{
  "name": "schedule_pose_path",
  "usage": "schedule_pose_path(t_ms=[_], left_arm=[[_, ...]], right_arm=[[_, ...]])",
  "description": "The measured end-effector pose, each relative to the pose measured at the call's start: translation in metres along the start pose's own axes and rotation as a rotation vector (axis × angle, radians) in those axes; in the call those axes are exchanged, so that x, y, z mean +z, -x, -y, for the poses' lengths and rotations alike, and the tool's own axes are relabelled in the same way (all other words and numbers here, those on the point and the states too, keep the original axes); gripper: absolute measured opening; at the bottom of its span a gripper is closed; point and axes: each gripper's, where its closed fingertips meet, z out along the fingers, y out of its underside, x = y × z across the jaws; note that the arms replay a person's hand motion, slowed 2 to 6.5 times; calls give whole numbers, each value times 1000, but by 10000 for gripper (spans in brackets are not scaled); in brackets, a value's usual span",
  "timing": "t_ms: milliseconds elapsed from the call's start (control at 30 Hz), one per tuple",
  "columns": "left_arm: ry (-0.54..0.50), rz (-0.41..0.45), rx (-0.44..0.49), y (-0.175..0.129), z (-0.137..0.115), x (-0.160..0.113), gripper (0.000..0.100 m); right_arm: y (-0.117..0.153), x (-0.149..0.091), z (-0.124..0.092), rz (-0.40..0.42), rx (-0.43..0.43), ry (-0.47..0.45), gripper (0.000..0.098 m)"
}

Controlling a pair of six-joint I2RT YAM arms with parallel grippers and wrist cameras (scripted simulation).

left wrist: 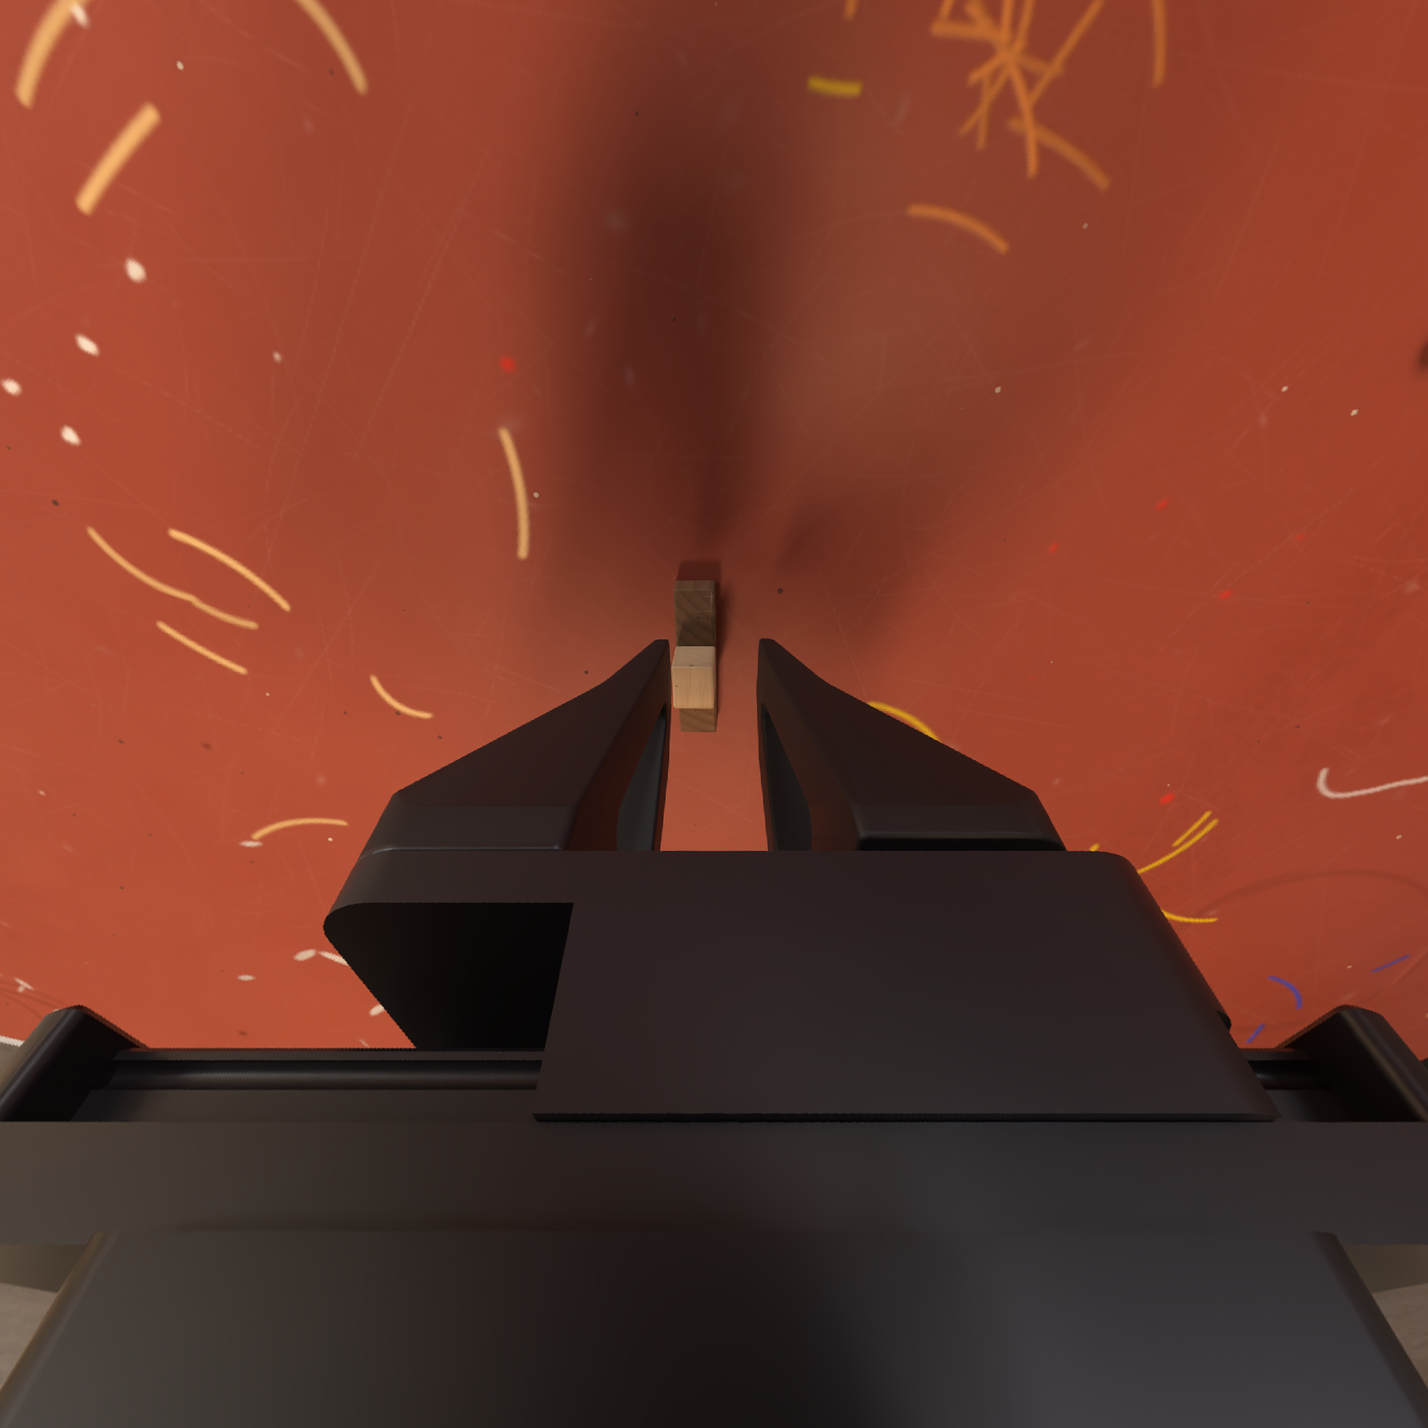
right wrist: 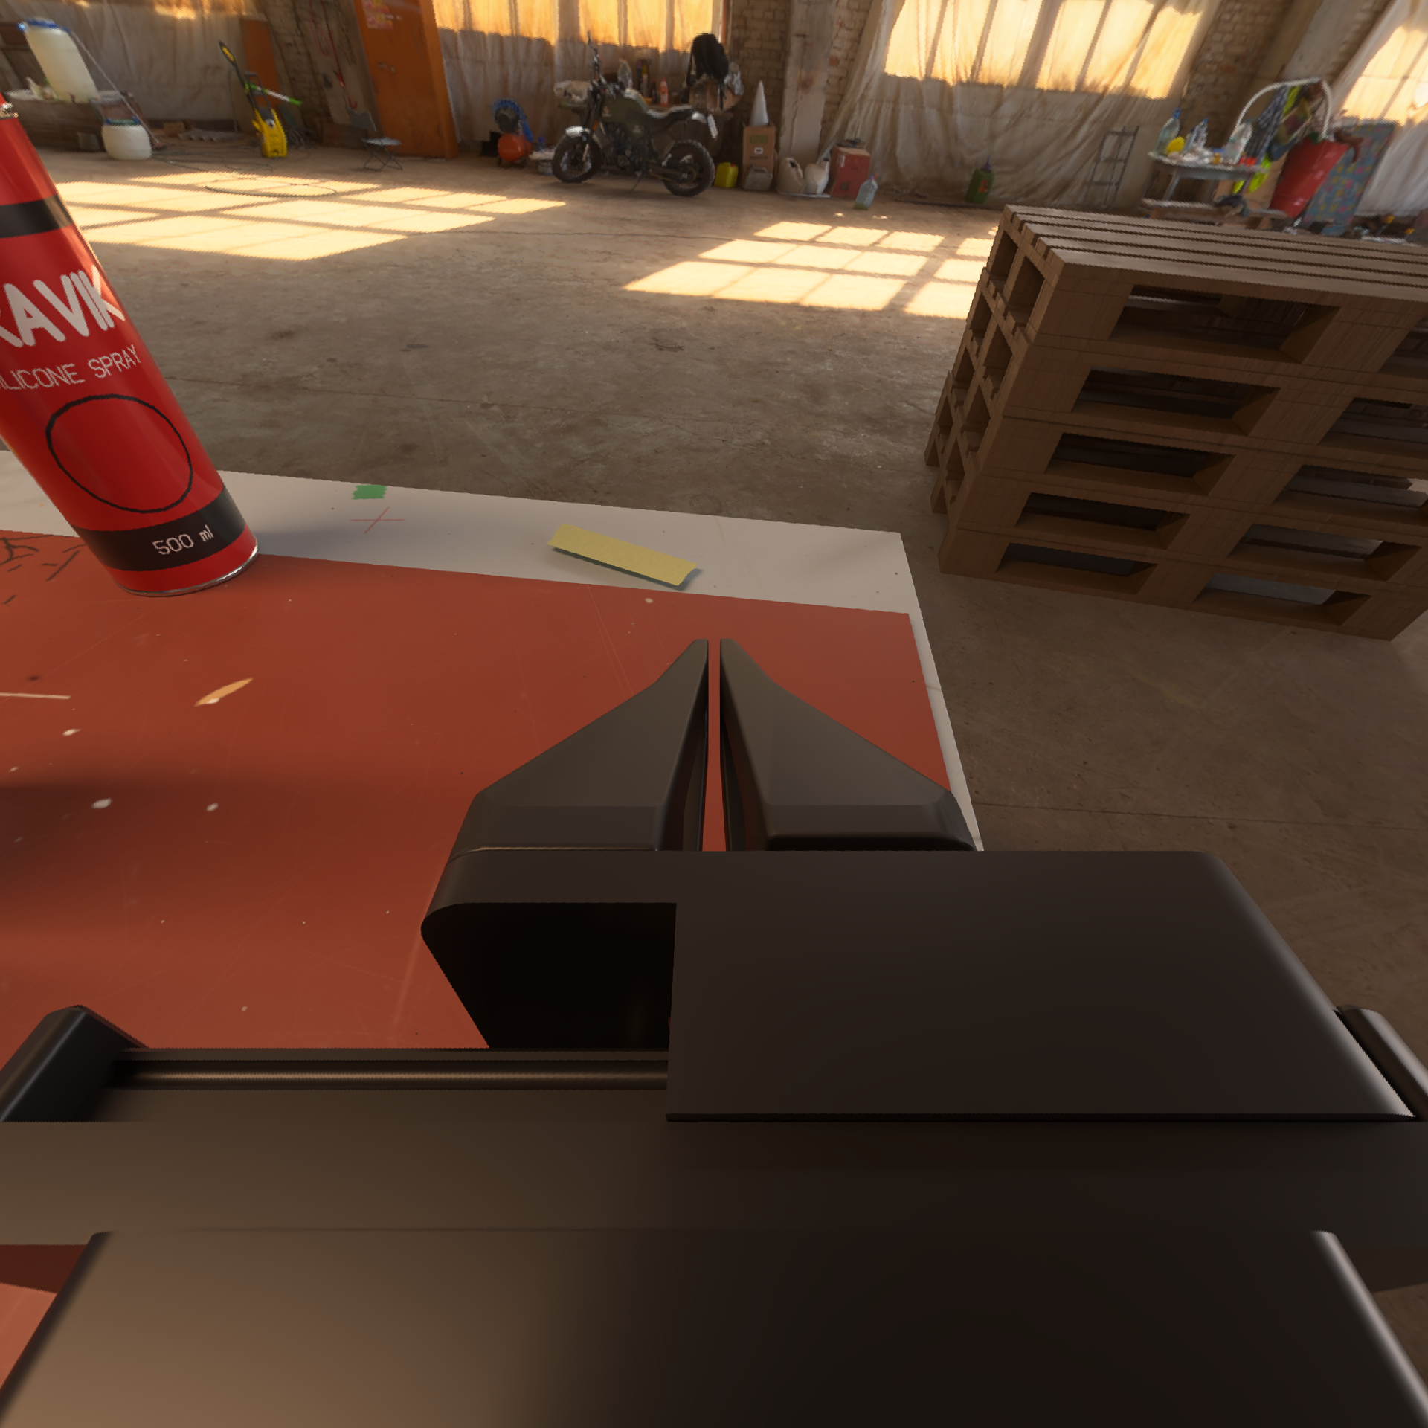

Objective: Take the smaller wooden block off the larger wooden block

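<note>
In the left wrist view I look straight down on the red mat. A long dark wooden block (left wrist: 694,612) lies there, and a small pale wooden cube (left wrist: 693,677) sits on its near part. My left gripper (left wrist: 712,643) is open above them. The cube lies between the two fingers, close against the left one and apart from the right one. My right gripper (right wrist: 713,643) is shut and empty, low over the red mat near the table's right edge. The blocks do not show in the right wrist view.
A red spray can (right wrist: 100,402) stands at the far left of the mat (right wrist: 386,695). A yellow sponge strip (right wrist: 624,555) lies on the white table border (right wrist: 773,541). Stacked wooden pallets (right wrist: 1190,417) stand on the floor beyond the table's right edge.
</note>
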Motion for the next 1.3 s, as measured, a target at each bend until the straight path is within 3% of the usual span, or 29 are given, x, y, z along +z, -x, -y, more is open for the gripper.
schedule_pose_path(t_ms=[733,1300], left_arm=[[104,-31,-12,5,-14,15,138],[126,-51,-19,6,-15,18,97]], right_arm=[[0,1,-1,1,-2,9,26],[-1,1,-2,1,-2,13,26]])
